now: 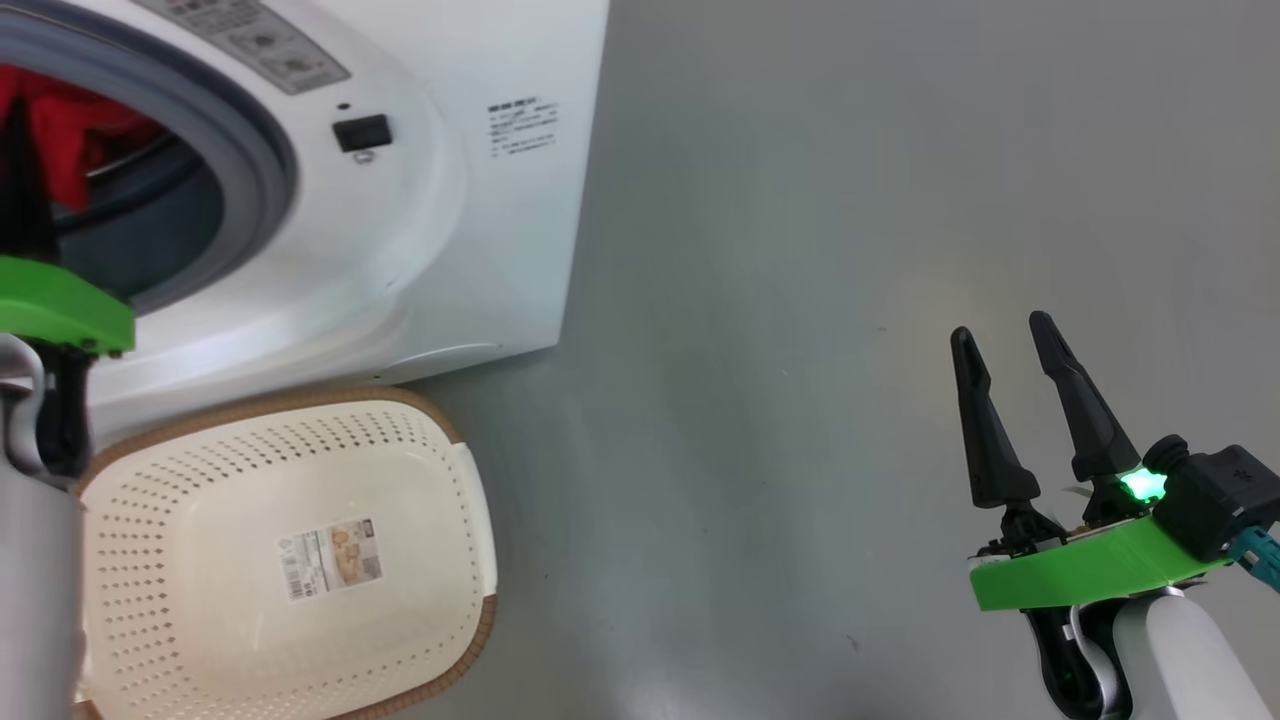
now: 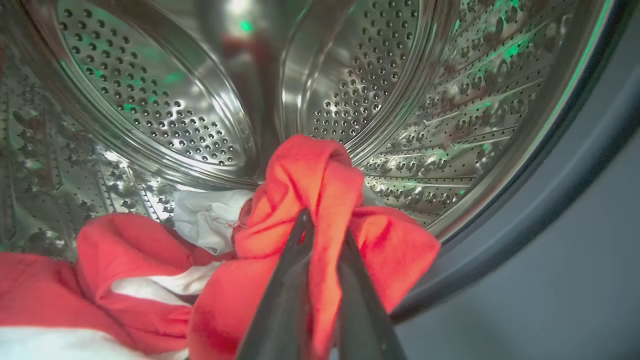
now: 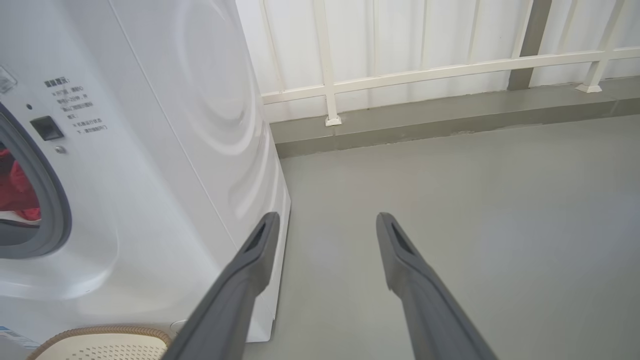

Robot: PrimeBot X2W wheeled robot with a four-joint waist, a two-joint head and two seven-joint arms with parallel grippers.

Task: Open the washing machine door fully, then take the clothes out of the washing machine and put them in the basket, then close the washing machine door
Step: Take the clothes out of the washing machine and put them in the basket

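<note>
Though dull, grey floor (under basket).

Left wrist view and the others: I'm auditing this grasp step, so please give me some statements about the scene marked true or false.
1. The left tool is shut on the red clothes inside the drum. True.
2. The basket holds clothes. False: none lie in it; a sticker shows on its bottom.
3. The right tool is open above the floor. True.
4. The right tool touches the washing machine. False: it hangs apart from it, holding nothing.
</note>
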